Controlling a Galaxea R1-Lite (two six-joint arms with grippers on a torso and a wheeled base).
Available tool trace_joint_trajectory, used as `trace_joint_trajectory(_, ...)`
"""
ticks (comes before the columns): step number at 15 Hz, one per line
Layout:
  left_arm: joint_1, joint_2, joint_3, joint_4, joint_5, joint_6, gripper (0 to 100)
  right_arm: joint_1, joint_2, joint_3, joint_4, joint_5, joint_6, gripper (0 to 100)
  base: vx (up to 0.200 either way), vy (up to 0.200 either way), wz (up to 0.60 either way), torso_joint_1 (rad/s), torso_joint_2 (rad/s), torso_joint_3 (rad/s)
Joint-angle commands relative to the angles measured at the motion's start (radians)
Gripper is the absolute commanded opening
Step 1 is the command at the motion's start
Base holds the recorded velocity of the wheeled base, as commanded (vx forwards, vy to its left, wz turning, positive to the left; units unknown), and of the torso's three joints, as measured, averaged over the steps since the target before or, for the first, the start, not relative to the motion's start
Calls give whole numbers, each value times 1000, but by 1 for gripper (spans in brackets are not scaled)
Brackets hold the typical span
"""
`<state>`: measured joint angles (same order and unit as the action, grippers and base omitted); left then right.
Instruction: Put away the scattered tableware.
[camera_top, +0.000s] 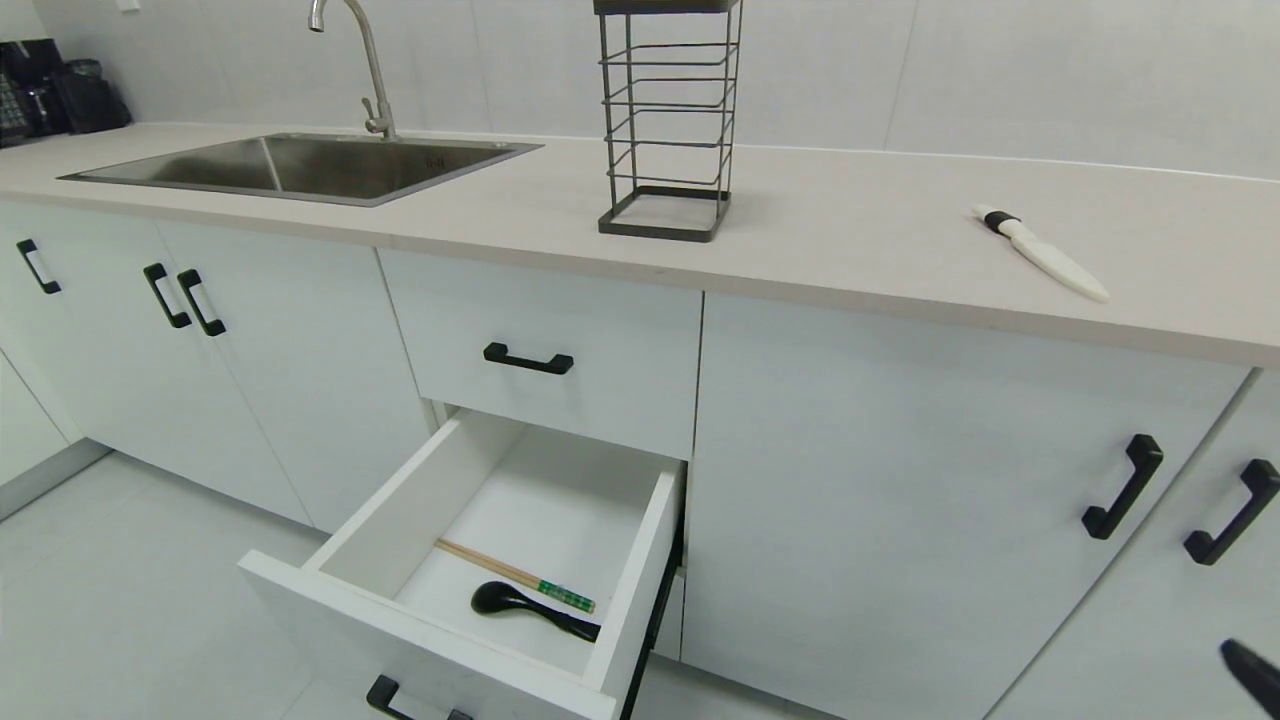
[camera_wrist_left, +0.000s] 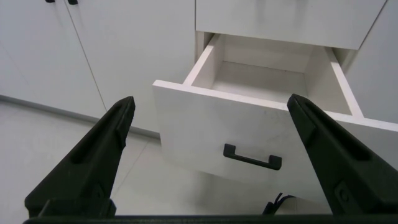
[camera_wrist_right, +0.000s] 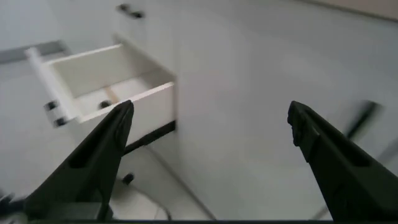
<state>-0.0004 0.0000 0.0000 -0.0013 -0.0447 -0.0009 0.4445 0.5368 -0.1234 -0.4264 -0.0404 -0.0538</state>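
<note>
A white knife with a black band near one end lies flat on the counter, off to the right and well apart from everything else there. Left of it stands a tall, dark wire rack, upright, and further left are the steel sink and its tap.

Under the counter the lower drawer is pulled out, beneath a closed drawer with a black handle. A pair of chopsticks and a black spoon lie inside it near the front, just beside each other. White cupboard doors with black handles flank it.

The left gripper hangs in front of the drawer's face, its jaws spread wide and holding nothing. The right gripper is also wide open and empty, and faces the cupboard door to the right of the drawer.
</note>
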Motion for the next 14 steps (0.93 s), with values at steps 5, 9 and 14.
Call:
trace_joint_trajectory(5,0,0,0,-2,-1,5,100,-415,-370,116,115,128,2,100,0,0,0,0,0,0)
trace_joint_trajectory(9,0,0,0,-2,-1,2,100,-444,-537,123,429,100,20,100,0,0,0,0,0,0)
trace_joint_trajectory(14,2,2,-77,-238,6,-2,100,-446,-535,122,433,51,72,100,0,0,0,0,0,0)
